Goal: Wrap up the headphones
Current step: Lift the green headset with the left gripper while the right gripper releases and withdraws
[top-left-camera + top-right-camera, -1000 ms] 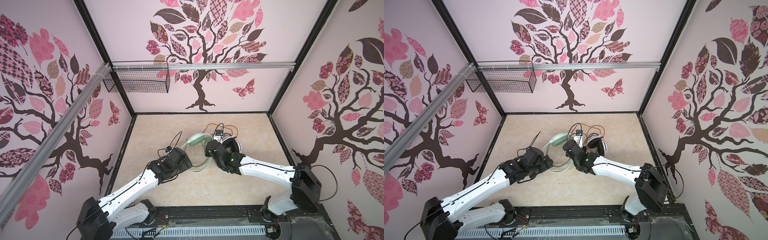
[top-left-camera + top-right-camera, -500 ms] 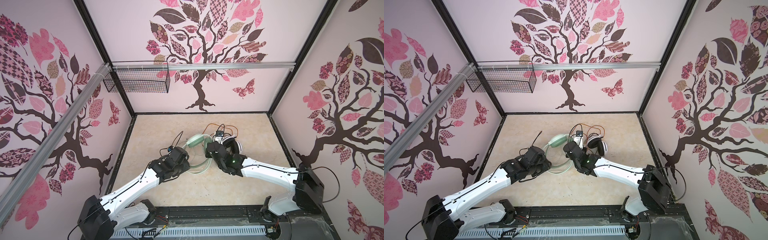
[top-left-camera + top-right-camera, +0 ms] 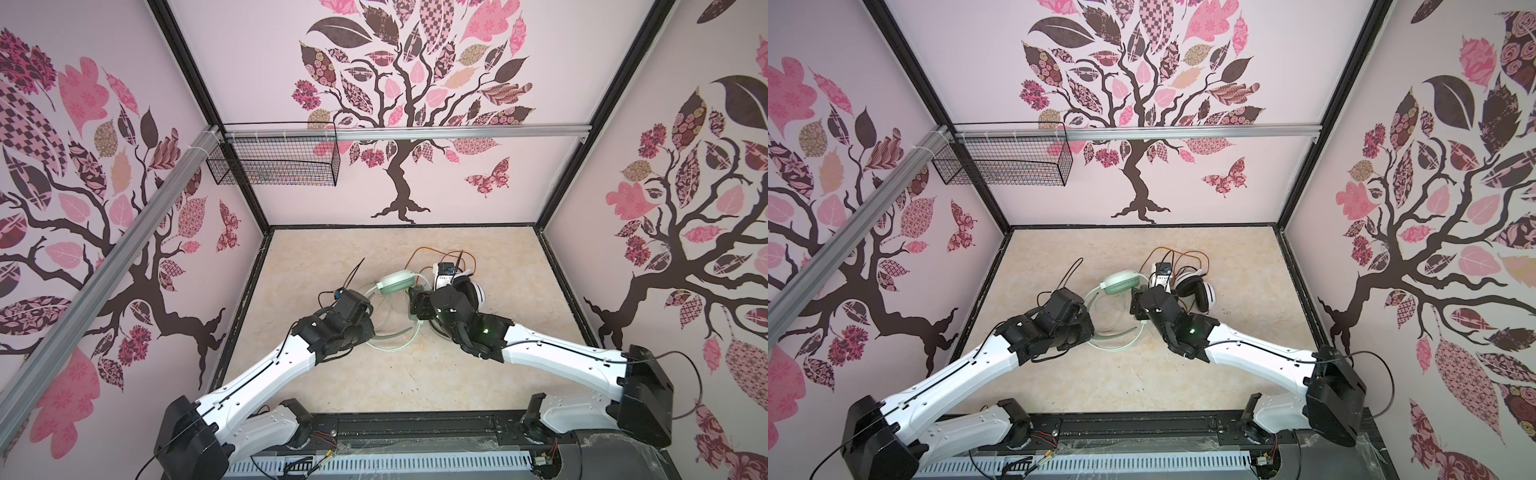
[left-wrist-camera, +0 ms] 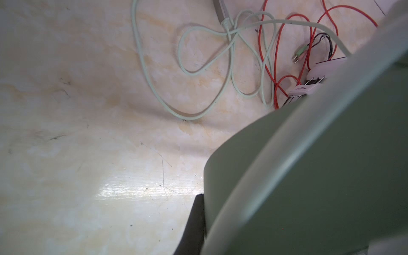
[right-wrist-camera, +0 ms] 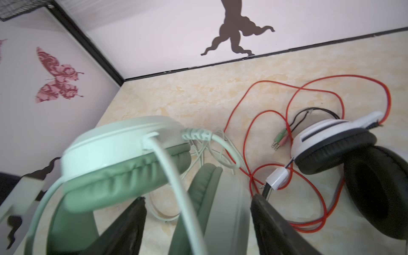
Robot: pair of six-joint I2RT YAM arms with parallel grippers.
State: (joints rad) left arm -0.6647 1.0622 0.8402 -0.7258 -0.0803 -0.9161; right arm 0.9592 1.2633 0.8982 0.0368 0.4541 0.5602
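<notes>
The mint-green headphones are held up above mid-floor, with one earcup [image 3: 397, 282] [image 3: 1121, 282] [image 5: 123, 150] up and the headband [image 4: 309, 176] arching toward me. My left gripper [image 3: 365, 329] [image 3: 1088, 329] is shut on that headband; one black finger [image 4: 194, 223] shows beside it. My right gripper [image 3: 417, 307] [image 3: 1140, 308] [image 5: 198, 223] is open and straddles an earcup without pinching it. The pale cord [image 4: 198, 66] lies in loose loops. The white headphones with black pads [image 3: 471, 291] [image 3: 1198, 293] [image 5: 353, 154] and their orange-red cord [image 5: 309, 88] [image 4: 271, 66] lie just right of it.
The two cords cross and tangle between the pairs, with jack plugs [image 5: 280, 139] on the floor. A black wire basket [image 3: 274, 166] hangs on the back wall at the left. Walls close in the beige floor [image 3: 374, 374] on three sides.
My left gripper has closed on the green headband. My right gripper has opened around an earcup. Both arms have barely shifted.
</notes>
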